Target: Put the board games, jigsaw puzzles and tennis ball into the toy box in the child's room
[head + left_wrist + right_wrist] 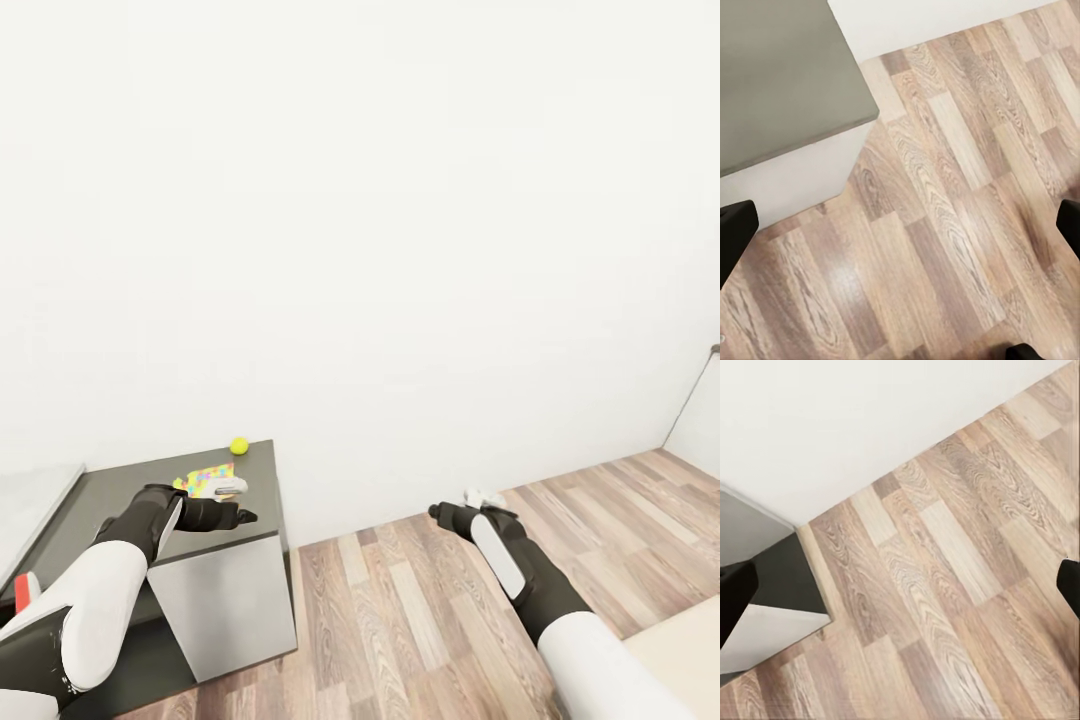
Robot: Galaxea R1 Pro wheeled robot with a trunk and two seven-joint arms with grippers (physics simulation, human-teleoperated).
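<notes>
A yellow tennis ball (238,445) lies near the far corner of the table's low dark grey section (120,500). Just in front of it lies a multicolour jigsaw puzzle (203,479), partly covered by my left gripper (240,502), which hovers open over that corner. The left wrist view looks down past the open left gripper (900,232) at the table corner (787,75) and the floor. My right gripper (470,503) hangs open above the floor to the right of the table and holds nothing; the right gripper (900,585) has its fingers wide apart. The toy box and board games are out of view.
A white wall (360,250) stands close behind the table. Wood-plank floor (400,600) stretches to the right. The pale grey desk top (30,500) adjoins at the left. A beige bed corner (675,635) shows at the lower right, and a grey frame (700,400) at the right edge.
</notes>
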